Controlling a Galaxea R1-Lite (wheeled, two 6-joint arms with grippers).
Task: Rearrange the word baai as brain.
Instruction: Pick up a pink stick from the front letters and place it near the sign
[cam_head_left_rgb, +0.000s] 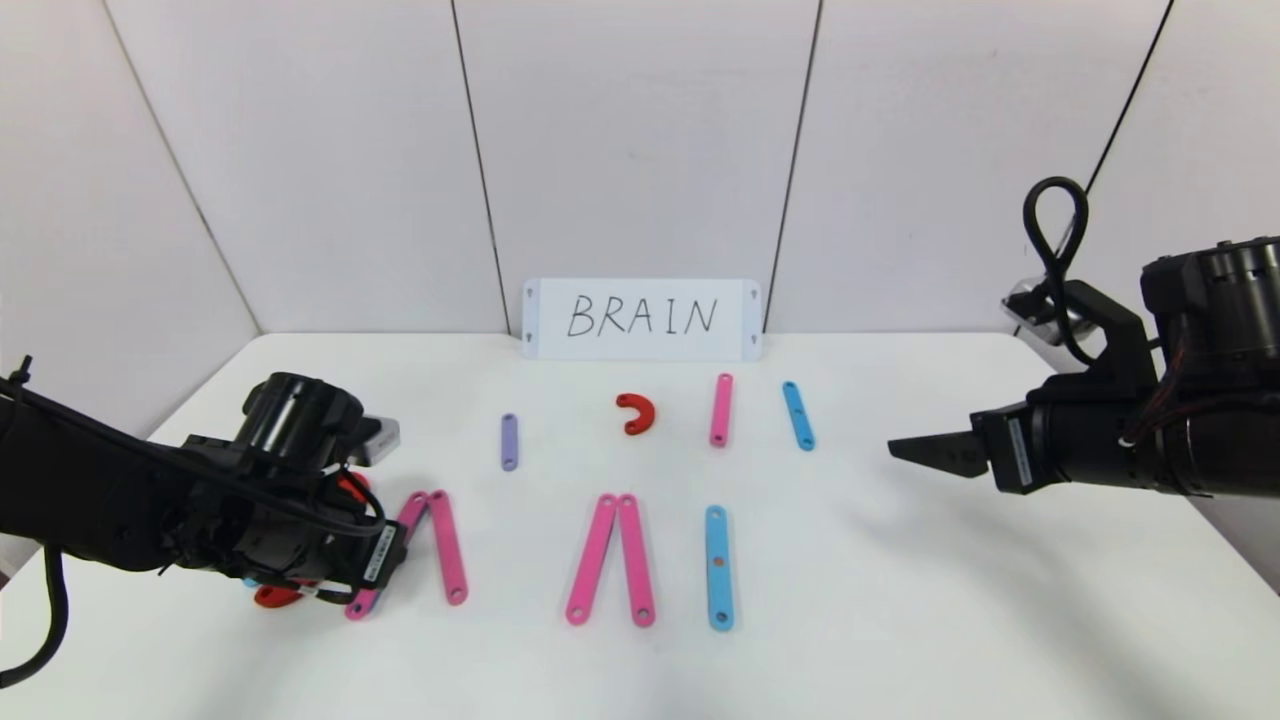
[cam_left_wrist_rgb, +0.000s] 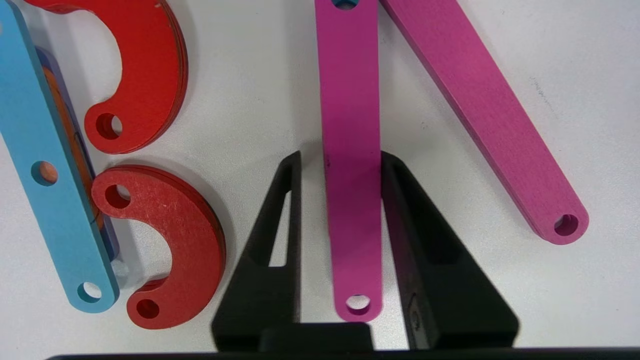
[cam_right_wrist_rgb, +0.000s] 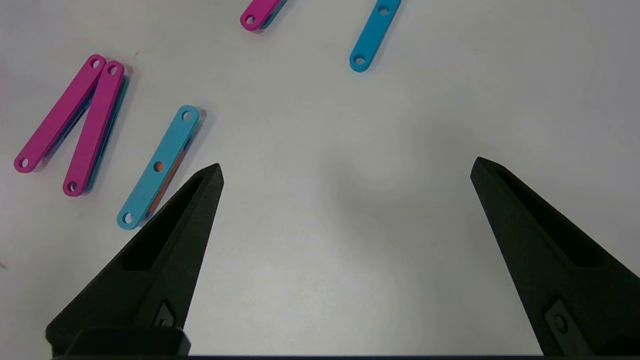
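Black left gripper (cam_left_wrist_rgb: 345, 165) was closing on the pink strip (cam_left_wrist_rgb: 350, 150) of the first A; next, probably lifting it clear. Right gripper (cam_right_wrist_rgb: 345, 175) hovered wide.

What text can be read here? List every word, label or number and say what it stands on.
"BRAIN": handwritten in black on the white card standing against the back wall.
White sticker on the left hand: print too small to read.
White sticker on the right hand: print too small to read.
Nothing is written on the plastic strips.
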